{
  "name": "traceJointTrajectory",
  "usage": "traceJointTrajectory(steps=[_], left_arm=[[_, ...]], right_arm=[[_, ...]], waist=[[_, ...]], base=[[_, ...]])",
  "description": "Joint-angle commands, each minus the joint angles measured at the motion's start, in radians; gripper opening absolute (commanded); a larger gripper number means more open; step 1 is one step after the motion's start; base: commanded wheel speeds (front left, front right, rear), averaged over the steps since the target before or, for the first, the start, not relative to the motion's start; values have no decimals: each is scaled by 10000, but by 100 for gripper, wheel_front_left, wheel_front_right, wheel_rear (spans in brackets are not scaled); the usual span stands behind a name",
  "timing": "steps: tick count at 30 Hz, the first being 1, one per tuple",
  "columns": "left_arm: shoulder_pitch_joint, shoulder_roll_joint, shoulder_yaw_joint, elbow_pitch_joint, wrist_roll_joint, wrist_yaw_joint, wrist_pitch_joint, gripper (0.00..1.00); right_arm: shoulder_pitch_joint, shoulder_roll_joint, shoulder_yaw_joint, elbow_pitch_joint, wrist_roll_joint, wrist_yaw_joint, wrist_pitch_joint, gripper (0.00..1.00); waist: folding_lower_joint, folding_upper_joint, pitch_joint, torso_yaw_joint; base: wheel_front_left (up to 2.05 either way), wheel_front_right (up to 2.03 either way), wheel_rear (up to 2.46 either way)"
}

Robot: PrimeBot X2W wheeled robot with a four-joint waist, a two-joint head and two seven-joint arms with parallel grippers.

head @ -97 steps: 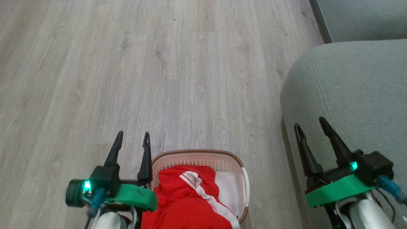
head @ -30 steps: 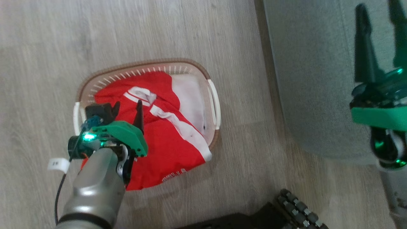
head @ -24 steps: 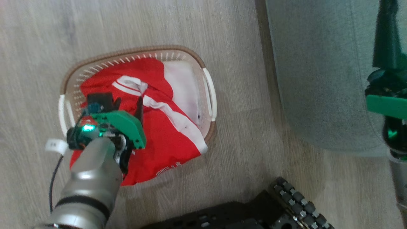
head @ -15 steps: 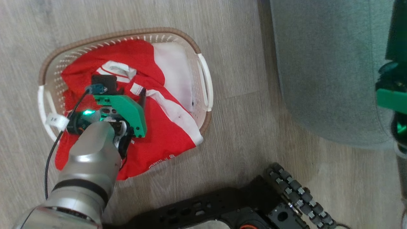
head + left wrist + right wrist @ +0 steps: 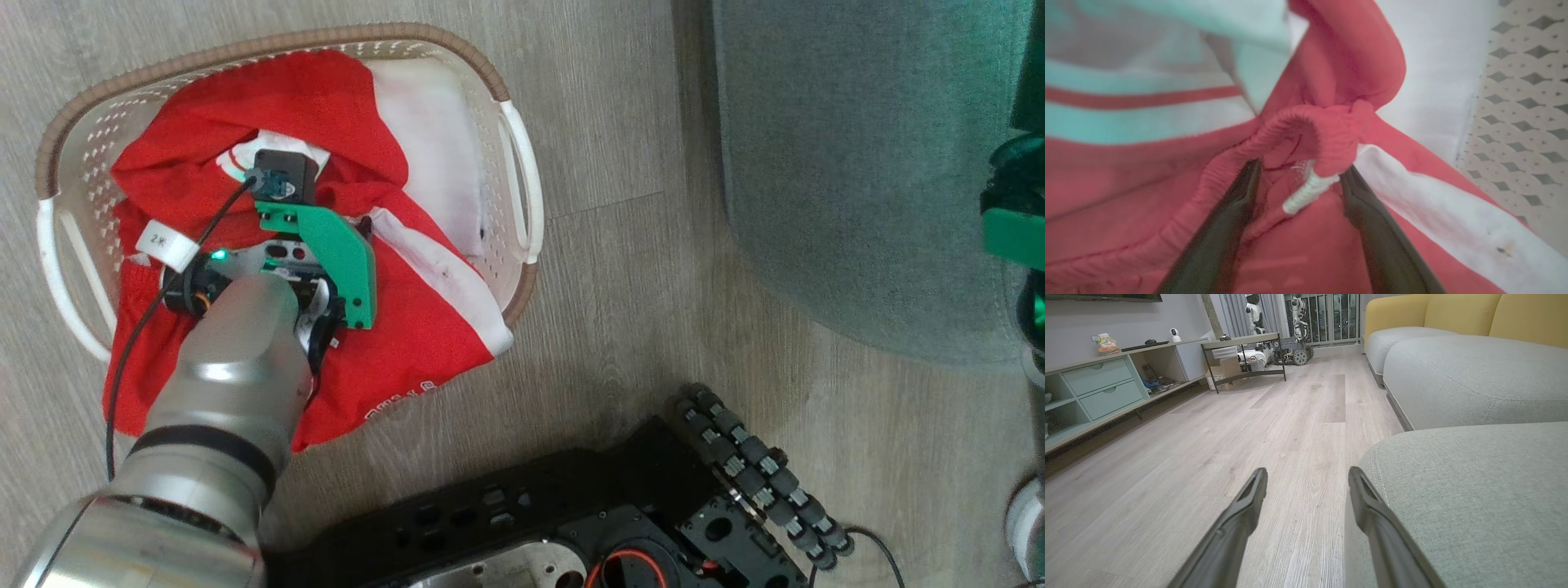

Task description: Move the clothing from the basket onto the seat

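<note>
Red clothing (image 5: pixel 408 327) fills the basket (image 5: pixel 516 163), which stands on the floor (image 5: pixel 620 245). One lettered hem hangs out over the near rim. The seat (image 5: pixel 857 163) is near the basket, on its right. The left tool (image 5: pixel 1301 167) points down into the pile with fingers spread, straddling a bunched elastic waistband (image 5: pixel 1310 122) and a white cord (image 5: pixel 1306 192); nothing is pinched yet. The bunched band is probably the target because a thick ridge resists slipping. The next step is likely to close the fingers, then lift. The right tool (image 5: pixel 1308 471) is spread and empty, level at the seat edge, apparently held clear of the left arm.
</note>
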Motion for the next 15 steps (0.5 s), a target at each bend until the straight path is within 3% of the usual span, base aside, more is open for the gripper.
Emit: traceJointTrajectory(steps=[1,6,7,8,10,15], left_arm=[[293,180,113,10,35,-13,71,100],[272,171,66,22,-52,-64,76,100],[279,168,50,23,-68,-75,66,94],[289,165,42,25,-95,-96,49,82],[314,158,54,27,-188,-156,18,4],[404,148,-17,29,-302,-313,-127,0]], right_arm=[[298,-181,52,-328,38,-2,-49,100],[290,-189,74,-267,1,-2,-49,100],[284,-187,91,-256,-1,-2,-49,100],[280,-187,106,-242,-2,-2,-49,100],[278,-189,128,-208,-2,-2,-49,100],[280,-186,187,-132,-5,-2,-49,100]], waist=[[-1,1,46,-10],[-1,1,-15,39],[-1,1,-40,48],[-1,1,-69,60],[-1,1,-135,91],[-1,1,-406,141]], base=[[0,0,0],[0,0,0],[0,0,0],[0,0,0],[0,0,0],[0,0,0]])
